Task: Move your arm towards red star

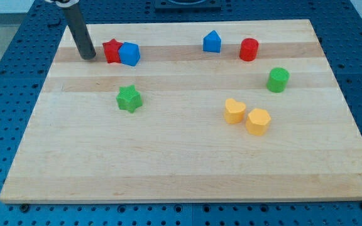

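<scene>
Camera view: red star (110, 50), near the board's (168, 157) top-left, partly hidden by the blue block (130, 54) touching its right side, a cube. My tip (88, 57), bare rod gripping nothing, rests just left of the star. Green star (129, 98) below; blue triangular block (212, 42), red cylinder (249, 49) farther right.
</scene>
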